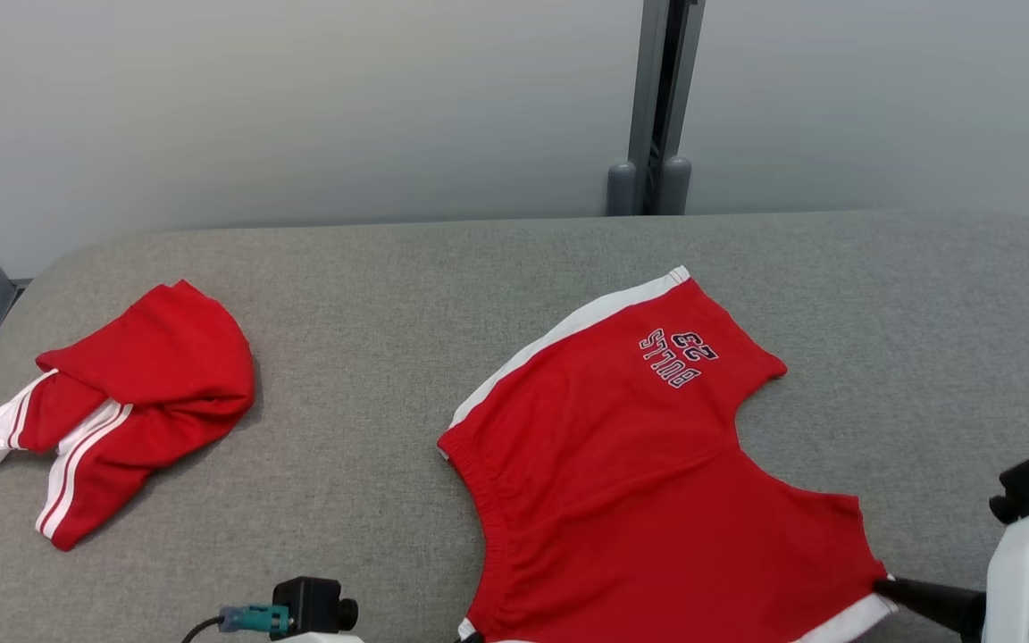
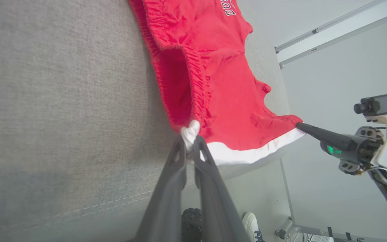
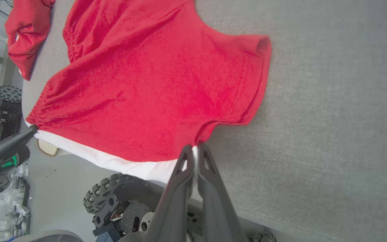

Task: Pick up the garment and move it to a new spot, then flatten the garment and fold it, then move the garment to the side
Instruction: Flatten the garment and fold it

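Note:
The garment is a pair of red shorts with white side stripes and "BULLS 23" lettering, spread mostly flat near the grey table's front edge. My left gripper is shut on the white corner at the waistband end. My right gripper is shut on the leg-hem corner of the same white stripe. The stripe stretches between the two grippers along the table's edge. In the head view the right gripper pinches the shorts' lower right corner. The waistband gapes open.
A second red garment with white stripes lies bunched at the table's left. The grey padded table stretches wide behind and to the right of the shorts. A grey post stands behind it. The robot's wheeled base sits below the front edge.

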